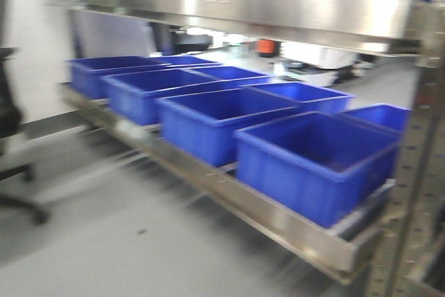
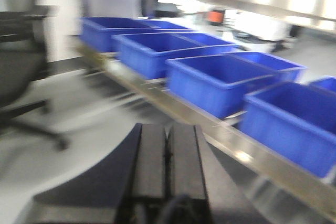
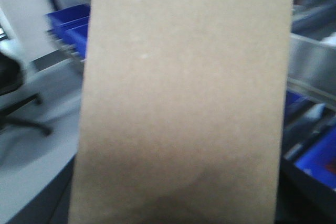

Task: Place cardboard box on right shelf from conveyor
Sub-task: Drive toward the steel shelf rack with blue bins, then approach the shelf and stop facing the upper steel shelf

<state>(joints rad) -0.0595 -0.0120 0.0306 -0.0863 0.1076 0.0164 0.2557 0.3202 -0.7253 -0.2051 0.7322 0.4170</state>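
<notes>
The cardboard box (image 3: pixel 184 98), plain tan, fills most of the right wrist view and hangs clear of the floor, close to the camera. It hides my right gripper's fingers; the box appears to be held in that gripper. Behind it, a strip of the right shelf (image 3: pixel 310 69) shows. In the front view the stainless-steel right shelf (image 1: pixel 278 222) runs diagonally, with an upper level (image 1: pixel 278 15) above it. My left gripper (image 2: pixel 168 129) is shut and empty, its fingers pressed together, hovering over the floor in front of the shelf lip (image 2: pixel 236 150). The conveyor is out of view.
Several blue plastic bins (image 1: pixel 313 165) stand in a row on the lower shelf level. A grey perforated upright (image 1: pixel 417 193) stands at the right. A black office chair (image 1: pixel 10 123) is at the left on the grey floor (image 1: pixel 104 241). All views are motion-blurred.
</notes>
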